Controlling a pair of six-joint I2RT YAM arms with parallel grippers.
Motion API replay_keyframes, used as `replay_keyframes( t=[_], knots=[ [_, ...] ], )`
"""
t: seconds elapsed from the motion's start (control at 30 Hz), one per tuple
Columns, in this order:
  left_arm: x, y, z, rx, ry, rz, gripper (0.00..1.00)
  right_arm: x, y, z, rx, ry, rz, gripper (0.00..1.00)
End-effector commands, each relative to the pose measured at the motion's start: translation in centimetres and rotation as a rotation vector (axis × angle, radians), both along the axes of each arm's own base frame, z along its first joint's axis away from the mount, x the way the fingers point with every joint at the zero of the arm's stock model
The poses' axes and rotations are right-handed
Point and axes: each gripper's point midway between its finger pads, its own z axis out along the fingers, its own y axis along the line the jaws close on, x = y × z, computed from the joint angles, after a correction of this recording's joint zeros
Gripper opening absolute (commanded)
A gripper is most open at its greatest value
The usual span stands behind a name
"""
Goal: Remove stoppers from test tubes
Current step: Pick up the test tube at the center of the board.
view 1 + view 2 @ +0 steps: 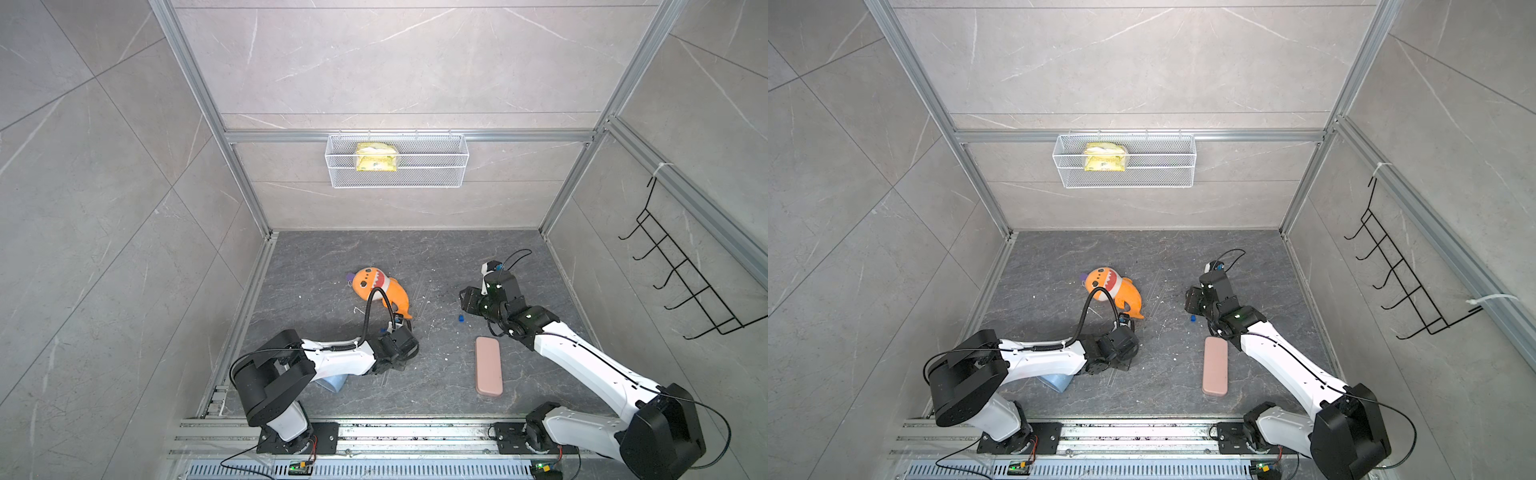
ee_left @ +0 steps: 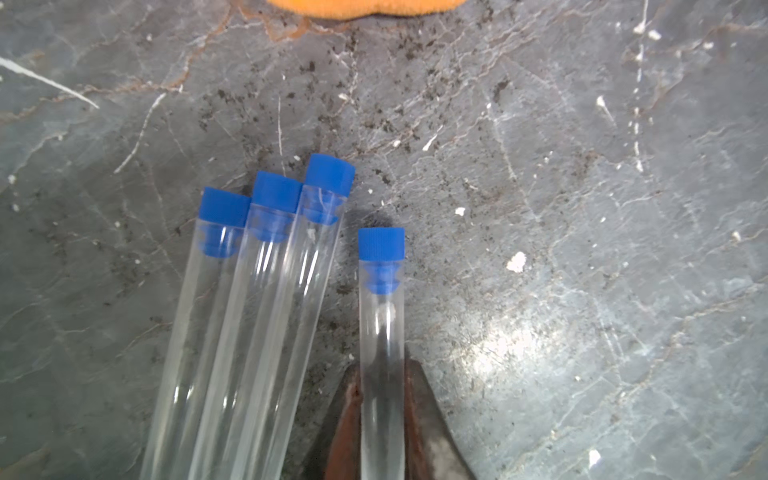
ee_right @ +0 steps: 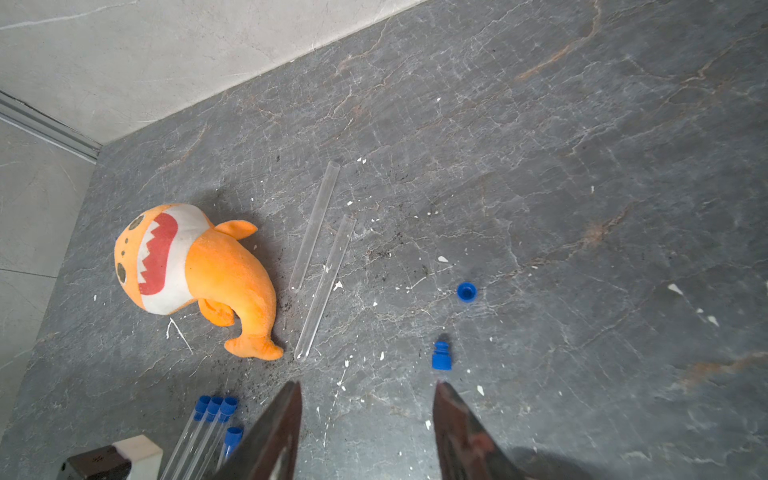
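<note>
Beside three stoppered test tubes (image 2: pixel 249 332), left gripper (image 2: pixel 382 374) clamps a fourth tube (image 2: pixel 381 324); right gripper (image 3: pixel 368 390) spread above roomy floor (image 3: pixel 582 208).

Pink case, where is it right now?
In both top views the pink case lies flat on the right, beside the right arm, a loose blue stopper beyond its far end.

Left wrist view: four test tubes (image 2: pixel 241 353) run off edge, orange plush (image 2: pixel 365 6) cropped to sliver. In a top view, pale-blue obj (image 1: pixel 332 384) half hidden under left arm (image 1: pixel 332 357).
</note>
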Motion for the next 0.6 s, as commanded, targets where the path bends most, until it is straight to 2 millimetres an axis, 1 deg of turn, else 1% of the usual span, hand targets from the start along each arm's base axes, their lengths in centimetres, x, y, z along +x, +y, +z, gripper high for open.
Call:
replay_keyframes(
  t=[0.0,0.07,0.17,0.33,0.57],
  knots=[
    [-0.8,1.0,-1.1,0.062,0.039,0.000,0.16,-0.3,0.1,-0.5,-0.017,0.009,0.012,0.54],
    [-0.6,1.0,-0.6,0.058,0.025,-0.006,0.15,-0.3,0.1,-0.2,-0.013,0.004,0.014,0.54],
    [-0.1,0.5,0.7,0.028,-0.012,-0.020,0.14,-0.3,0.2,0.5,-0.004,-0.009,0.017,0.54],
    [1.0,-1.0,3.9,-0.050,-0.108,-0.073,0.14,-0.4,0.3,1.6,0.011,-0.029,0.024,0.54],
    [2.6,-2.7,8.0,-0.106,-0.225,-0.149,0.13,-0.6,0.5,3.2,0.031,-0.058,0.035,0.54]
  ],
)
